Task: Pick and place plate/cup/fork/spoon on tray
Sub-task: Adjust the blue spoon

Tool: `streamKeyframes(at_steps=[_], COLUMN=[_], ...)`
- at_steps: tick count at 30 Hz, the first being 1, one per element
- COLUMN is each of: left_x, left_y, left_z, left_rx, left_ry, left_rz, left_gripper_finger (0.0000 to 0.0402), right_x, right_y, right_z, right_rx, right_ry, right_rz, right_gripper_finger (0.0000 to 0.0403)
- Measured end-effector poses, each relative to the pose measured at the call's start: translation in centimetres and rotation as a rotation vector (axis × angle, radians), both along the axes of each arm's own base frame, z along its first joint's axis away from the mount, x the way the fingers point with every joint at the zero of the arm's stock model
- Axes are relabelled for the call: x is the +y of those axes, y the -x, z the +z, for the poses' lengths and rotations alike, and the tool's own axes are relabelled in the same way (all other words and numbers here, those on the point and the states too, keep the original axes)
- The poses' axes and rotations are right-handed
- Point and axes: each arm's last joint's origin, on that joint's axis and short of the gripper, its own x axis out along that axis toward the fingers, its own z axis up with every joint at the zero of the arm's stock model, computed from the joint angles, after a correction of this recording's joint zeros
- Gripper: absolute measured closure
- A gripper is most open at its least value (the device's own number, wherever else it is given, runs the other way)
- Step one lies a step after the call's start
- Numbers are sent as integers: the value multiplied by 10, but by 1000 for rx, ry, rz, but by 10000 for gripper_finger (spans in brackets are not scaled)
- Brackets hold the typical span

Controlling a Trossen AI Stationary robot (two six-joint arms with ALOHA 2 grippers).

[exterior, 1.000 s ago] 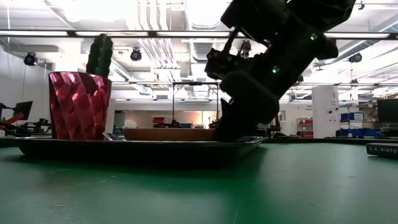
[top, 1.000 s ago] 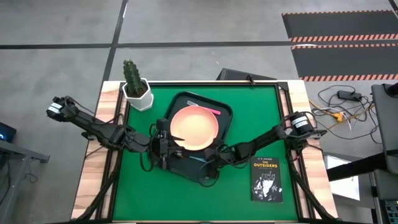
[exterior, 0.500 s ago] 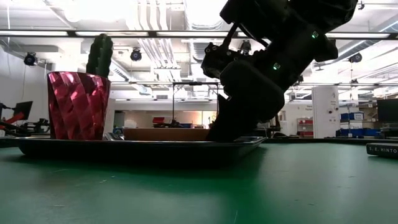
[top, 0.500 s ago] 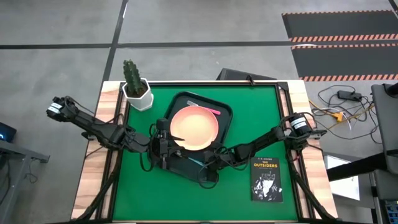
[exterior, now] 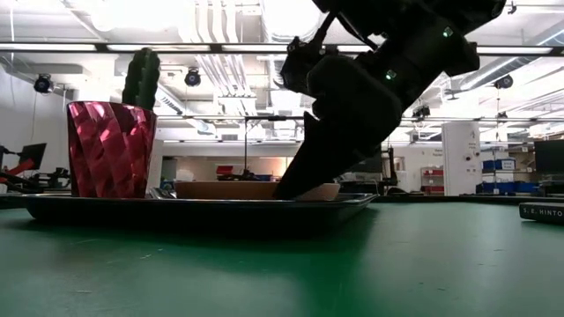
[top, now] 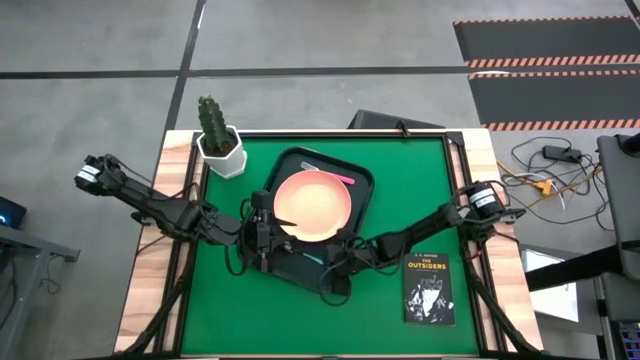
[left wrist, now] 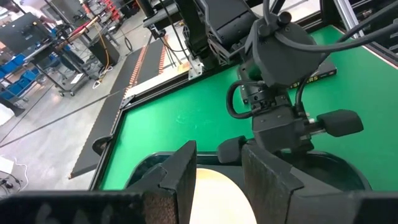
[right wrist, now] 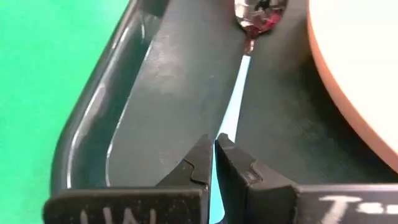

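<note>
The dark tray (top: 358, 182) lies mid-table. On it are the peach plate (top: 312, 205), the pink-handled fork (top: 338, 177) at its far edge, the spoon with a light blue handle (right wrist: 235, 99) at its near side, and the dark red cup (exterior: 112, 148) standing upright at its left. My right gripper (right wrist: 215, 146) is low over the tray's near part, shut on the spoon; it also shows in the high view (top: 330, 263). My left gripper (left wrist: 219, 155) is open, just above the plate's left rim, touching nothing; it also shows in the high view (top: 266, 215). My right gripper pinches the spoon's blue handle (right wrist: 225, 129) between its two fingers, toward the handle's free end. The fingers slant down from the table's right and near side and lie along the handle. The spoon lies flat on the tray floor, its bowl (right wrist: 261, 12) pointing away from the fingers.
A white pot with a cactus (top: 220, 148) stands at the table's far left corner. A black book (top: 430, 290) lies on the green mat at the near right. Bare green mat (top: 390, 160) lies to the right of the tray and in front of it.
My right gripper has tipped: its body has risen and swung toward the table's left, while its fingertips have slid a little leftward, staying low at the tray. The cup, plate and fork have not moved.
</note>
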Motion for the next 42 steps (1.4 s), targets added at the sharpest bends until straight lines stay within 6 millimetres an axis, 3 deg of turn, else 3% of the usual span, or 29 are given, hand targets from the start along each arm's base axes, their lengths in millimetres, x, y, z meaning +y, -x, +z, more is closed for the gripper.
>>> streamKeyframes(at_steps=[9, 21, 42], left_x=[0, 0, 0], left_y=[0, 0, 0], left_z=[0, 0, 0], left_rx=[0, 0, 0], left_ry=[0, 0, 1], left_rz=[0, 0, -1], left_gripper_finger=[292, 292, 292], right_x=[7, 7, 8], right_y=[2, 1, 0], right_z=[-1, -16, -11], right_rx=[2, 32, 52], right_ry=[1, 16, 57], right_rz=[22, 17, 59], right_gripper_finger=[394, 394, 394])
